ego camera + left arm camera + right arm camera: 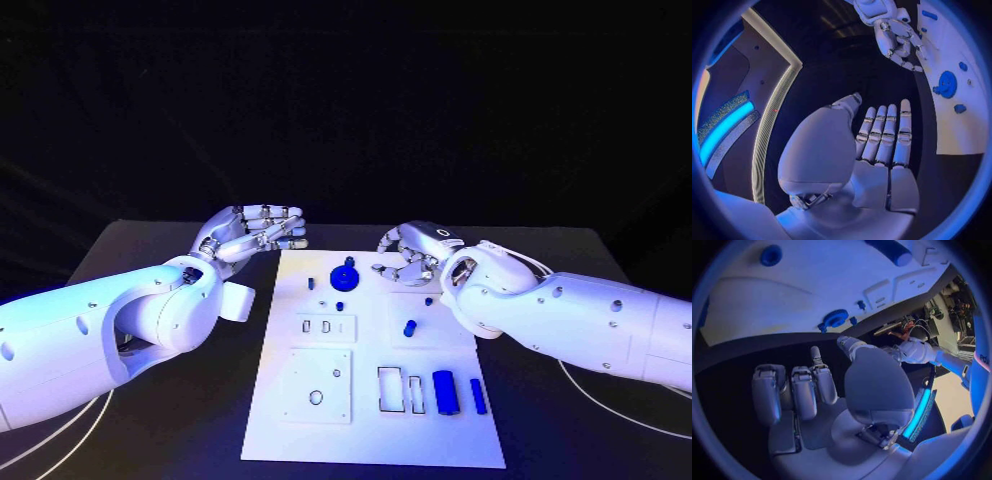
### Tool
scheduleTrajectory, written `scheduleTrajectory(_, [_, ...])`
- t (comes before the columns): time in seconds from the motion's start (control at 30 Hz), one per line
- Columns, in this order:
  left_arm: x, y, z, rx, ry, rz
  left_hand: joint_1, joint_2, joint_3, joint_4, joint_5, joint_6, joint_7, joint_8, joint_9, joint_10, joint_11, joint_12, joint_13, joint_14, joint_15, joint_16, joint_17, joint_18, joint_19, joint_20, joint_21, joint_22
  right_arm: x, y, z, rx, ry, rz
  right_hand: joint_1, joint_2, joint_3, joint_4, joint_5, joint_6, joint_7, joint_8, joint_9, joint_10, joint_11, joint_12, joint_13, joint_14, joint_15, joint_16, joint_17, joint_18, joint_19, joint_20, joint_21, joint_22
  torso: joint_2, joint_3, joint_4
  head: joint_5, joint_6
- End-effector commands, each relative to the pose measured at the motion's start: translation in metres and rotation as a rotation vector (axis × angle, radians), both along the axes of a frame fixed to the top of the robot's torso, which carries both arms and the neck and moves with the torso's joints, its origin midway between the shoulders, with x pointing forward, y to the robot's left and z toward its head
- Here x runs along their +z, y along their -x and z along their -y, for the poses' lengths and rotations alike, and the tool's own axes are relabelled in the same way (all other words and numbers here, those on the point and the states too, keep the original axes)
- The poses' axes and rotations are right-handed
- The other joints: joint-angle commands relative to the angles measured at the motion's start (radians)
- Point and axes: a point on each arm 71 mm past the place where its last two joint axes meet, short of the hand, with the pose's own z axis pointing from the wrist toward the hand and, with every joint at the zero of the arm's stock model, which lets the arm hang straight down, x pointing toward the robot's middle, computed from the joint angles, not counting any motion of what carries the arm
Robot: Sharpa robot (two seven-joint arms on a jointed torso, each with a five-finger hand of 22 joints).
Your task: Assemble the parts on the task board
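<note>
The task board (pixel 378 400) lies mid-frame in the head view, its blue gear (pixel 346 276) near the upper edge. I judge my right hand (pixel 411 252) nearer: it hovers just right of the gear, fingers curled, holding nothing I can see. My left hand (pixel 255 234) sits upper-left off the board, loosely open, empty.

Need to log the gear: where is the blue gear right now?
In the head view, the blue gear lies at the task board's far end, left of the right robot hand.
</note>
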Motion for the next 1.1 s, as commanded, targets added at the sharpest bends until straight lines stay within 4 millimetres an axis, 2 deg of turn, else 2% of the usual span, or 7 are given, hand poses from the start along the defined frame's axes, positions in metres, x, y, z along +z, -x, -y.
scheduleTrajectory(0.03, [0.001, -0.001, 0.001, -0.010, 0.006, 0.009, -0.007, 0.001, 0.003, 0.002, -0.003, -0.008, 0.033, -0.004, 0.001, 0.000, 0.004, -0.006, -0.001, -0.006, -0.002, -0.004, 0.002, 0.012, -0.005, 0.001, -0.002, -0.001, 0.011, 0.004, 0.011, -0.002, -0.117, -0.024, 0.037, -0.005, 0.016, -0.022, -0.017, -0.007, 0.001, -0.004, -0.001, 0.001, 0.000, 0.002, 0.133, 0.104, -0.004, 0.006, 0.263, -0.013, 0.047, -0.007, 0.000, 0.183, -0.007, 0.0042, -0.0085, 0.004, 0.001])
scheduleTrajectory(0.3, [0.000, -0.002, 0.002, -0.013, 0.008, 0.010, -0.007, 0.001, 0.003, 0.001, -0.002, -0.008, 0.032, -0.004, 0.001, -0.001, 0.004, -0.005, -0.001, -0.006, -0.002, -0.004, 0.002, 0.012, -0.006, 0.002, -0.002, -0.001, 0.020, 0.011, 0.067, -0.035, -0.193, -0.136, 0.131, -0.034, 0.050, -0.110, -0.130, -0.006, 0.005, -0.007, -0.006, -0.031, 0.004, -0.025, 0.103, 0.104, 0.000, 0.006, 0.263, -0.008, 0.036, -0.004, -0.017, 0.172, -0.019, 0.0114, -0.0201, 0.009, -0.001])
scheduleTrajectory(0.53, [0.000, -0.003, 0.005, -0.019, 0.010, 0.011, -0.007, 0.000, 0.004, 0.001, -0.002, -0.009, 0.032, -0.004, 0.001, -0.001, 0.003, -0.005, -0.001, -0.006, -0.002, -0.004, 0.002, 0.012, -0.006, 0.002, -0.002, -0.001, 0.014, 0.012, 0.111, -0.072, -0.185, -0.150, 0.153, -0.055, 0.035, -0.133, -0.122, -0.013, 0.007, -0.012, -0.008, -0.048, 0.006, -0.041, 0.087, 0.104, 0.002, 0.006, 0.263, -0.006, 0.029, -0.003, -0.028, 0.163, -0.019, 0.0172, -0.0241, -0.003, -0.002])
scheduleTrajectory(0.73, [0.000, -0.004, 0.007, -0.025, 0.012, 0.011, -0.005, -0.001, 0.004, -0.002, -0.003, -0.009, 0.031, -0.004, 0.001, -0.001, 0.003, -0.005, -0.001, -0.006, -0.002, -0.004, 0.003, 0.012, -0.006, 0.002, -0.003, -0.002, 0.003, 0.013, 0.135, -0.108, -0.163, -0.158, 0.166, -0.060, 0.023, -0.143, -0.120, -0.024, 0.010, -0.017, -0.011, -0.057, 0.008, -0.049, 0.078, 0.104, 0.003, 0.006, 0.263, -0.005, 0.027, -0.001, -0.032, 0.161, -0.019, 0.0172, -0.0231, -0.014, -0.005])
scheduleTrajectory(0.8, [0.000, -0.004, 0.007, -0.025, 0.012, 0.011, -0.005, -0.001, 0.004, -0.002, -0.003, -0.009, 0.031, -0.004, 0.001, -0.001, 0.003, -0.005, -0.001, -0.006, -0.002, -0.004, 0.003, 0.012, -0.006, 0.002, -0.003, -0.002, -0.001, 0.012, 0.140, -0.118, -0.156, -0.161, 0.168, -0.060, 0.021, -0.144, -0.120, -0.025, 0.010, -0.018, -0.011, -0.059, 0.008, -0.051, 0.077, 0.104, 0.003, 0.006, 0.263, -0.005, 0.027, -0.001, -0.031, 0.162, -0.018, 0.0201, -0.0252, -0.014, -0.007])
scheduleTrajectory(0.97, [0.000, -0.004, 0.008, -0.026, 0.013, 0.011, -0.005, -0.001, 0.004, -0.002, -0.003, -0.009, 0.031, -0.004, 0.001, -0.001, 0.003, -0.005, -0.001, -0.006, -0.002, -0.004, 0.003, 0.012, -0.006, 0.002, -0.003, -0.002, -0.011, 0.009, 0.144, -0.133, -0.142, -0.167, 0.175, -0.059, 0.017, -0.149, -0.120, -0.028, 0.011, -0.020, -0.012, -0.059, 0.009, -0.051, 0.076, 0.104, 0.004, 0.006, 0.263, -0.005, 0.028, -0.001, -0.030, 0.163, -0.018, 0.0198, -0.0263, -0.013, -0.010])
scheduleTrajectory(1.1, [-0.001, -0.004, 0.009, -0.028, 0.013, 0.011, -0.005, -0.001, 0.004, -0.002, -0.003, -0.009, 0.031, -0.004, 0.001, -0.001, 0.003, -0.005, -0.001, -0.006, -0.002, -0.004, 0.003, 0.012, -0.006, 0.002, -0.003, -0.002, -0.019, 0.007, 0.143, -0.136, -0.137, -0.173, 0.180, -0.056, 0.016, -0.151, -0.120, -0.029, 0.011, -0.020, -0.012, -0.059, 0.009, -0.051, 0.077, 0.104, 0.004, 0.006, 0.263, -0.005, 0.028, 0.000, -0.030, 0.164, -0.017, 0.0169, -0.0213, -0.013, -0.014])
